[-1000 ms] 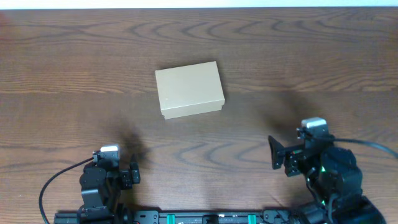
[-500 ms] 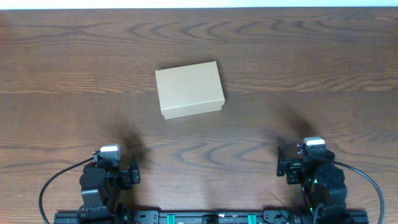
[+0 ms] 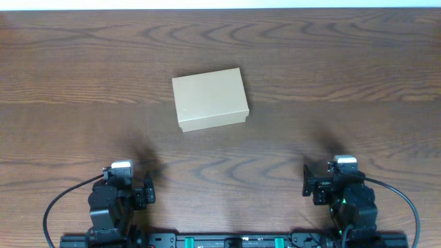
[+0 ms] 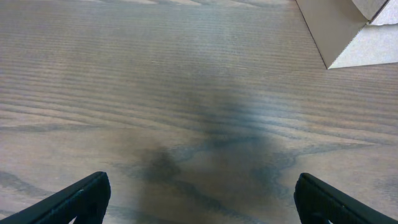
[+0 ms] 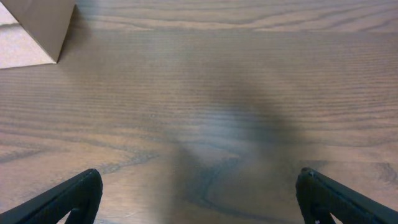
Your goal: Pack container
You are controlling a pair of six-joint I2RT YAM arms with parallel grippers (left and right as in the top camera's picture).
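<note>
Left claw (image 4: 199, 202) is seen from its own wrist camera with its two black fingertips (image 4: 74, 199) set far apart, one at each bottom corner of the view. It is held wide open, and nothing is gripped by it. Only the bare wood of the table (image 4: 124, 74) is seen between the tips, with a soft dark shadow (image 4: 230, 134) laid on it. Right claw (image 5: 199, 199) is held the same way: its tips are spread wide, and nothing is held between them.

From above, both arms are seen at the near edge of the table, the left arm (image 3: 114, 203) at the bottom left and the right arm (image 3: 348, 200) at the bottom right. They are set well apart from each other.

The container (image 3: 209, 98) is placed on the table near the middle, a bit toward the far side. It is a plain tan cardboard box, and it is turned a little, so its edges are not lined up with the table edge. Its lid is seen lying flat and shut on top. It is touched by neither claw and is set well apart from both. A corner of it is caught at the top right of the left wrist view and at the top left of the right wrist view
</note>
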